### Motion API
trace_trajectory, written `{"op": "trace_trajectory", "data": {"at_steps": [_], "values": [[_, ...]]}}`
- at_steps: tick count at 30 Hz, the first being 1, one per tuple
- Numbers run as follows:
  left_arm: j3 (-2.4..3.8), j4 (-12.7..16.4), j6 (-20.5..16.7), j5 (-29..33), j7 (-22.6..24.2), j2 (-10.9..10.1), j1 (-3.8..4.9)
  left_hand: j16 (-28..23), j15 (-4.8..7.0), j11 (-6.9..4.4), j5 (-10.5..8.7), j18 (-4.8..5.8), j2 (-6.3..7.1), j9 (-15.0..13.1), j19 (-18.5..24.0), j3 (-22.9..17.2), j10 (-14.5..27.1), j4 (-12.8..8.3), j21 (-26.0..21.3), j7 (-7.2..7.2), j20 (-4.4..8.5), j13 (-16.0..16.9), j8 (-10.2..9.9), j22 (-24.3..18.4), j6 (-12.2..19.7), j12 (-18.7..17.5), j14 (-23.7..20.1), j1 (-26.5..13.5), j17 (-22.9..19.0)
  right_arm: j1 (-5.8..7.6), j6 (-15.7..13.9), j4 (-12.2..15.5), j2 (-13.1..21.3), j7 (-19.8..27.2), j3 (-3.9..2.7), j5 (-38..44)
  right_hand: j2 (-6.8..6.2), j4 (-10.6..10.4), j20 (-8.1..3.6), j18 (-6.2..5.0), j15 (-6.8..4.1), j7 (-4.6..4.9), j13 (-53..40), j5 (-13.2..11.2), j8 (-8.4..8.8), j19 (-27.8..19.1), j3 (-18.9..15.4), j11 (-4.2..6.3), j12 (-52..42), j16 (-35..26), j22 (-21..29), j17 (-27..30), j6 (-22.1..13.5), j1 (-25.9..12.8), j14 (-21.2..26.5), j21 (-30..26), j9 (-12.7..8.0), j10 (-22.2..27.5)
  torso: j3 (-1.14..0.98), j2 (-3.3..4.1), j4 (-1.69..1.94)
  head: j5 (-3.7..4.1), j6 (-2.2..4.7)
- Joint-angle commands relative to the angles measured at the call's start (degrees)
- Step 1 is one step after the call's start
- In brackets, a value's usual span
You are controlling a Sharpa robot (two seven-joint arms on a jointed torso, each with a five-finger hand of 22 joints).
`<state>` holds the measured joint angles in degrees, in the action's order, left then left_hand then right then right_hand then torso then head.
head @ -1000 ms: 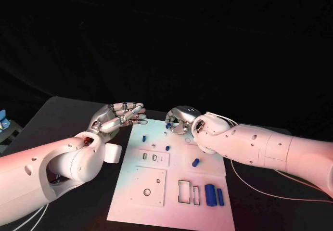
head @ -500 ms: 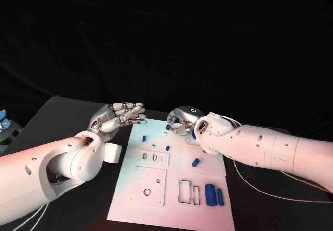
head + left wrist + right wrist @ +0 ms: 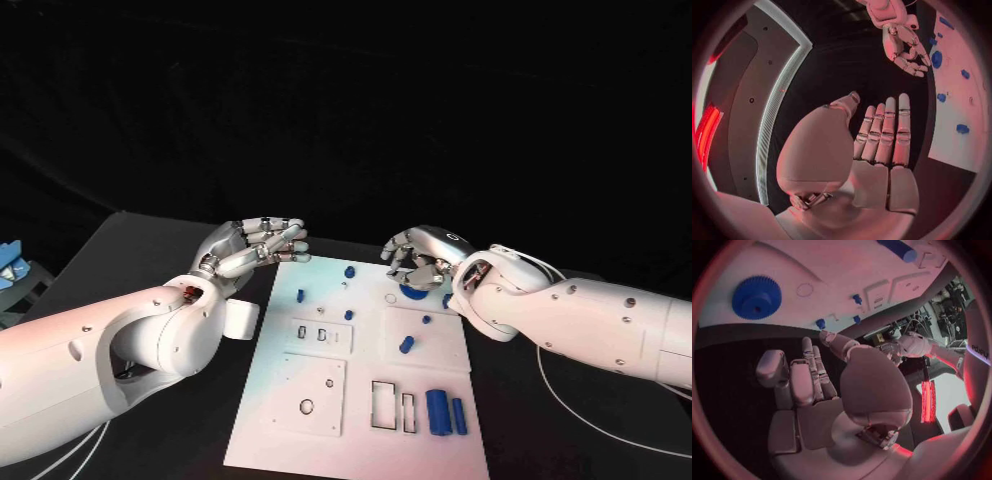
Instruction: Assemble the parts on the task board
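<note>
We see the task board (image 3: 361, 400) lying flat on the black surface (image 3: 130, 250). The left hand (image 3: 257, 245) hovers just beside the board's far left corner, fingers loosely apart, holding nothing. The right hand (image 3: 421, 258) hangs over the board's far right edge, fingers curled, empty, above a blue gear (image 3: 756, 296). Small blue pegs (image 3: 349, 271) stand near the board's far end; two blue cylinders (image 3: 437, 411) lie at its near right.

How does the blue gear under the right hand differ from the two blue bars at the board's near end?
The blue gear is round, toothed, with a centre hole; the blue bars are long and straight. The gear lies singly near the board's far edge by the right hand; the bars lie paired, side by side. Both are blue, unheld.
</note>
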<state>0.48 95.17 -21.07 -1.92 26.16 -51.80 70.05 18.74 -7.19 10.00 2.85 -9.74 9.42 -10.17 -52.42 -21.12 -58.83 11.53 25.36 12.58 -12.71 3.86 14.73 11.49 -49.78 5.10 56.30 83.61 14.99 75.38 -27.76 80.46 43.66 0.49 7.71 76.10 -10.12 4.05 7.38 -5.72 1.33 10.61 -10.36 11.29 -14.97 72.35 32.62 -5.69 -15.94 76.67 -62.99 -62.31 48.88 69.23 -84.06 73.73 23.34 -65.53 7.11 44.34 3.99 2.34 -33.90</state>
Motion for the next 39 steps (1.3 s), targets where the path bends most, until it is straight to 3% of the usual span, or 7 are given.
{"op": "trace_trajectory", "data": {"at_steps": [1,6,17,24,31,35,39], "values": [[0.04,-0.77,1.0,-3.26,-1.24,0.6,0.12,0.19,-0.01,-0.01,0.05,-0.55,0.18,-0.12,0.04,0.07,-0.61,-0.23,0.44,0.57,0.02,0.11,-0.14,0.1,-0.01,-0.07,0.04,-0.06,0.11,0.12,0.57,1.39,1.83,1.54,-0.07,-6.78,-0.68,-0.43,-0.4,0.01,-0.67,-0.55,-1.25,0.46,0.57,0.69,-0.97,0.58,-1.65,0.56,-0.81,-0.45,-0.36,-0.13,-0.65,0.45,0.13,-2.1,-1.01,-0.53,-0.41,-0.1,0.1],[0.02,-1.83,0.67,-6.05,-3.24,1.38,0.14,0.24,0.04,-0.08,0.05,-0.55,0.36,-0.18,0.14,0.14,-1.1,-0.21,0.66,0.54,0.05,0.18,-0.1,0.21,-0.13,0.02,0.12,-0.38,0.26,0.2,3.78,2.17,4.56,-0.14,-0.1,-10.01,-1.61,-1.96,-1.37,0.34,-1.59,-1.14,-8.16,1.81,0.52,1.95,-4.74,1.35,-8.68,1.41,-2.53,-1.27,-1.71,-0.1,-1.0,1.12,1.54,-2.06,-1.99,-0.65,-0.77,-0.27,0.1],[-0.02,-3.42,0.24,-11.49,-7.06,3.09,0.55,0.34,0.17,-0.3,0.05,-0.57,0.68,-0.3,0.31,0.27,-2.08,-0.13,1.06,0.36,0.09,0.31,-0.05,0.41,-0.29,0.22,0.28,-0.91,0.56,-0.01,7.12,-0.59,5.59,-3.16,-0.08,-11.51,-1.93,-5.18,-1.36,0.81,-1.47,-1.29,-22.78,2.46,-0.84,3.64,-7.82,1.47,-23.51,3.96,-5.24,-4.74,-5.17,1.18,-1.76,1.97,4.59,2.69,-3.55,-0.12,-1.06,-0.47,0.06],[-0.03,-3.72,0.11,-12.85,-7.92,3.41,0.63,0.36,0.19,-0.34,0.05,-0.57,0.77,-0.32,0.34,0.31,-2.24,-0.11,1.13,0.31,0.1,0.33,-0.05,0.44,-0.31,0.26,0.31,-1.01,0.61,-0.54,7.19,-2.75,4.49,-4.2,-0.06,-11.59,-2.14,-6.23,-1.15,1.0,-1.23,-1.01,-26.57,2.79,-0.85,4.31,-8.54,1.21,-27.62,5.41,-6.41,-7.2,-6.87,1.58,-2.21,2.48,5.28,3.78,-4.1,0.41,-1.05,-0.37,0.01],[-0.02,-3.49,0.08,-12.92,-7.9,3.33,0.64,0.37,0.2,-0.36,0.05,-0.57,0.79,-0.33,0.35,0.31,-2.28,-0.12,1.15,0.29,0.11,0.34,-0.05,0.45,-0.31,0.27,0.31,-1.03,0.63,-0.82,7.46,-4.1,2.96,-4.63,-0.04,-11.18,-2.14,-6.89,-0.96,1.11,-1.02,-0.82,-31.71,2.88,-0.96,4.69,-9.12,1.01,-32.72,6.87,-7.15,-10.11,-7.71,1.95,-2.72,2.79,5.75,2.95,-4.14,0.73,-0.95,0.02,-0.12],[-0.02,-3.18,0.11,-12.56,-7.8,3.12,0.63,0.37,0.21,-0.36,0.05,-0.57,0.81,-0.33,0.37,0.32,-2.29,-0.12,1.17,0.28,0.11,0.34,-0.05,0.46,-0.3,0.26,0.32,-1.04,0.65,-0.92,7.46,-4.36,2.21,-4.92,-0.02,-9.5,-2.0,-7.65,-0.72,1.47,-0.72,-0.66,-44.98,2.92,-1.33,5.8,-10.02,0.79,-45.32,9.44,-9.03,-15.99,-7.99,2.35,-3.74,3.89,6.32,-2.82,-4.06,0.87,-0.98,0.21,-0.37],[-0.02,-2.93,0.14,-12.17,-7.71,2.93,0.63,0.37,0.21,-0.36,0.05,-0.57,0.83,-0.34,0.38,0.32,-2.29,-0.13,1.18,0.27,0.11,0.33,-0.06,0.47,-0.29,0.25,0.31,-1.05,0.66,-0.96,7.33,-4.5,1.7,-5.18,-0.01,-8.65,-1.79,-8.12,-0.54,1.6,-0.56,-0.54,-51.13,2.92,-1.55,6.19,-10.5,0.64,-51.01,10.3,-9.79,-18.05,-7.98,2.6,-4.06,4.29,6.6,-5.45,-3.99,0.87,-1.0,0.57,-0.61]]}}
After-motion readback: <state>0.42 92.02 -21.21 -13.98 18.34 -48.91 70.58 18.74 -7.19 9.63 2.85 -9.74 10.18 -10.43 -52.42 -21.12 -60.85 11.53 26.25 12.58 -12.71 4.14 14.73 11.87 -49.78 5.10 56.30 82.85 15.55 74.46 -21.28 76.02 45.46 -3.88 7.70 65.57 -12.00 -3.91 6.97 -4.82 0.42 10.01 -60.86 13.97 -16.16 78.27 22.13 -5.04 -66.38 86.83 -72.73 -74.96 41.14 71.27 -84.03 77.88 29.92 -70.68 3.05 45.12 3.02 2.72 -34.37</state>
